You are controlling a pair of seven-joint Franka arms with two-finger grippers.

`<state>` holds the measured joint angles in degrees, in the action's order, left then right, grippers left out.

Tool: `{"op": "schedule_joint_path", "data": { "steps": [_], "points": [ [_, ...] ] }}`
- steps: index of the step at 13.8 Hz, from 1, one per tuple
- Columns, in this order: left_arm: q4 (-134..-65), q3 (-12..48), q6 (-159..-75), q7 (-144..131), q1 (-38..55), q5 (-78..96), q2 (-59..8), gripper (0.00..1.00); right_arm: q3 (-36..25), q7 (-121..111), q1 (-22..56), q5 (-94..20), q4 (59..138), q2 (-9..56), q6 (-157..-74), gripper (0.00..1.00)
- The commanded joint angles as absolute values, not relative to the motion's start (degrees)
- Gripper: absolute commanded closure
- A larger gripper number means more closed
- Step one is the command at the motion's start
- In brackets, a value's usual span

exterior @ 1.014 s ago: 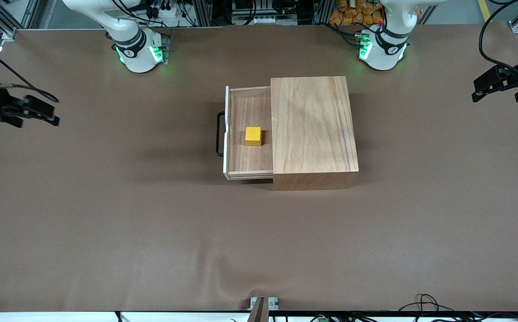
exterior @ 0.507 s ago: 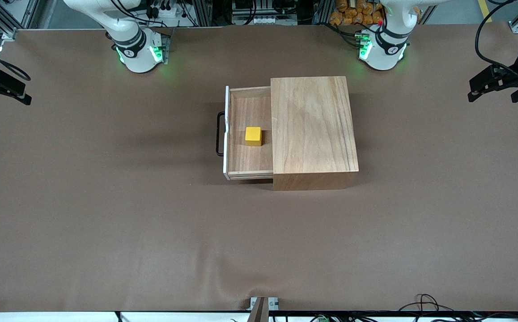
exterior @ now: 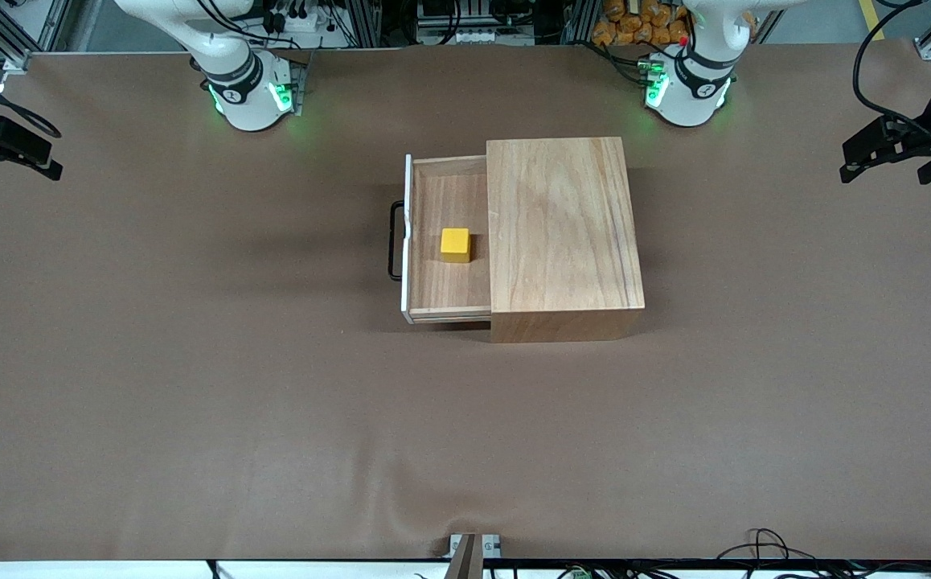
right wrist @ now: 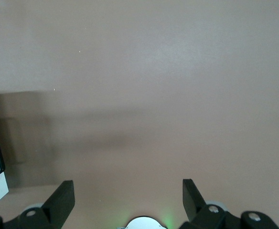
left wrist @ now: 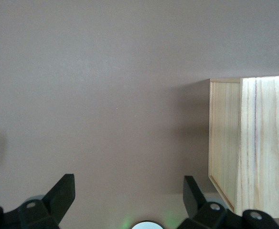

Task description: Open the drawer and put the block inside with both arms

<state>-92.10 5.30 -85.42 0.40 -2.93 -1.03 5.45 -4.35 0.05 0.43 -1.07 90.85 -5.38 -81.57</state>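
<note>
2 claws of mine hung wide apart and empty: my left gripper (exterior: 875,150) over the table (exterior: 192,386) at its own end, my right gripper (exterior: 19,153) likewise. Between them sat the wooden box (exterior: 562,233), its drawer (exterior: 443,293) pulled out, the block (exterior: 455,244) resting inside.
</note>
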Motion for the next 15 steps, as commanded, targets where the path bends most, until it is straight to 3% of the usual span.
{"op": "schedule_joint_path", "data": {
  "steps": [1, 15],
  "points": [
    [-92.1, 5.7, -85.1, 0.5, -3.6, -0.1, 6.3, 0.00, -3.6, -0.1, -1.1, -0.3, 92.1, -6.5, -82.9, 0.00],
    [-92.0, 5.7, -86.1, 0.6, -3.7, -0.1, 5.9, 0.00, -5.6, -2.1, -0.4, -1.1, 92.2, -4.7, -84.5, 0.00]
  ]
}}
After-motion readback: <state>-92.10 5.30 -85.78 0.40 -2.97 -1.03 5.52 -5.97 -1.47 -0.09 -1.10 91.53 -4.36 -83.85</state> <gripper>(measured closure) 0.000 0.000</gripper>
